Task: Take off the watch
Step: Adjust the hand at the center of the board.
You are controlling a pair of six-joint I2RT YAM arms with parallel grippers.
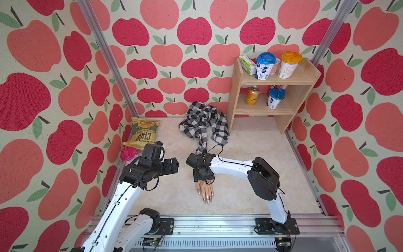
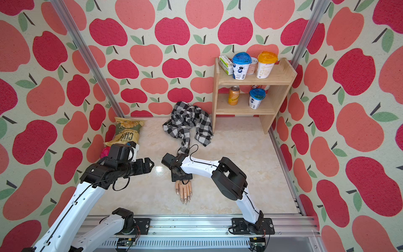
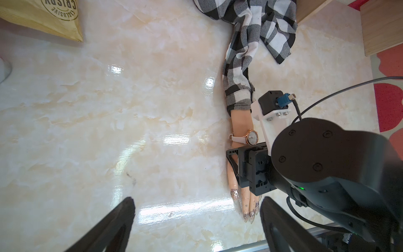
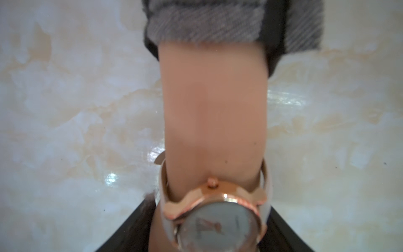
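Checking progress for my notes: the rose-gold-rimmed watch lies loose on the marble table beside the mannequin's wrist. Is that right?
No: the watch is strapped around the mannequin's wrist, not loose beside it, as the left wrist view shows.

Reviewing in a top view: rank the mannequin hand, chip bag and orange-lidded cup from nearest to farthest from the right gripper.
1. Mannequin hand, partly under the right gripper.
2. Chip bag, back left.
3. Orange-lidded cup, atop the wooden shelf, back right.
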